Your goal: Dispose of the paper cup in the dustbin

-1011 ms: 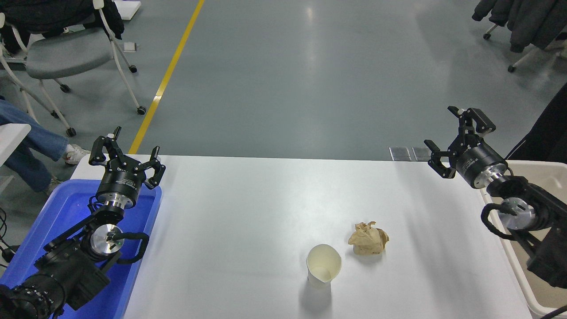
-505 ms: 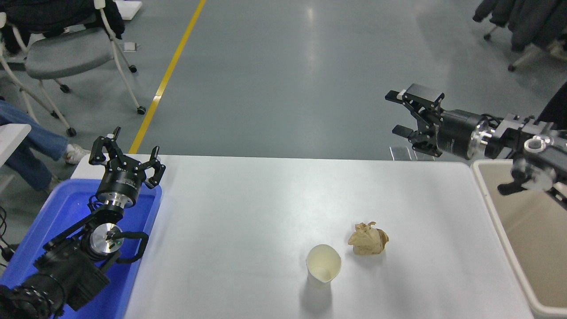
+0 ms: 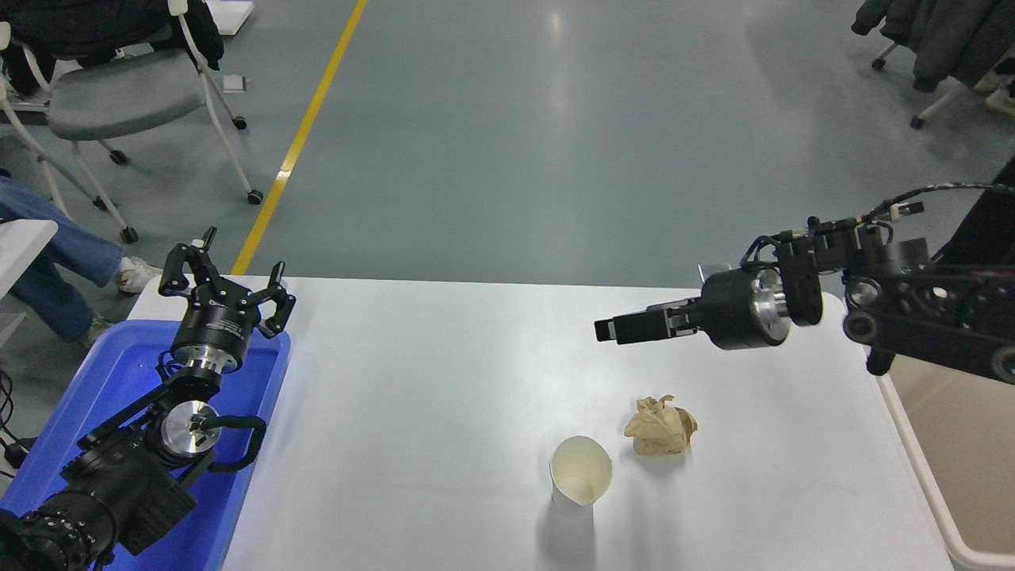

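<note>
The paper cup stands upright on the white table, near the front edge, mouth open upward. My right gripper points left, raised over the table behind and slightly right of the cup, above the crumpled tan paper ball. It is seen side-on and holds nothing visible. The beige dustbin stands at the right edge of the table, partly behind my right arm. My left gripper is open and empty, parked over the blue tray at the lower left.
A bright blue tray lies at the table's left end under my left arm. A person's legs and a wheeled chair are at the far left, and another chair at the top right.
My right arm has swung from beside the dustbin inward over the table, and the gripper now points left toward the middle. The cup, paper ball and left arm have not moved.
</note>
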Action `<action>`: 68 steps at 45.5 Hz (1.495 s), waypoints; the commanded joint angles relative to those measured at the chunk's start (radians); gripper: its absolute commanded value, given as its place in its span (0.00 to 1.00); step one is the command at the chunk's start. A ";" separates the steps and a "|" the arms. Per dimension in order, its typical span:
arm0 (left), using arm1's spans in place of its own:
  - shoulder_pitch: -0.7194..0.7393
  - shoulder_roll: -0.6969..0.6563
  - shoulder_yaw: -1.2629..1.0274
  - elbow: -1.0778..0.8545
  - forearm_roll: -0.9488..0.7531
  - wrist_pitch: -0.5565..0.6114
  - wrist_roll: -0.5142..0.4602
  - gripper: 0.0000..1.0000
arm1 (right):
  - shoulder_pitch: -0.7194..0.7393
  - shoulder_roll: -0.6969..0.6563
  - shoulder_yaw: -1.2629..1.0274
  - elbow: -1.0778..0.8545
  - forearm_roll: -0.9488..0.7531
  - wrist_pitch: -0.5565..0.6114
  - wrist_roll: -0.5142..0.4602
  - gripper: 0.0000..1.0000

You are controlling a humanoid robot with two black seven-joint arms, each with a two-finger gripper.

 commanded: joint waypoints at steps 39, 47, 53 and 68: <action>0.000 0.000 0.000 0.000 0.000 0.000 0.000 1.00 | -0.102 0.389 -0.280 -0.293 -0.106 -0.117 0.047 0.96; 0.000 0.000 0.000 0.000 0.000 0.000 0.000 1.00 | -0.108 0.386 -0.283 -0.303 -0.138 -0.120 0.087 0.51; 0.000 0.000 0.000 0.000 0.000 0.000 0.000 1.00 | -0.107 0.387 -0.284 -0.319 -0.152 -0.119 0.087 0.04; 0.000 0.000 0.000 0.000 0.000 -0.001 0.000 1.00 | -0.107 0.392 -0.320 -0.343 -0.151 -0.129 0.090 0.00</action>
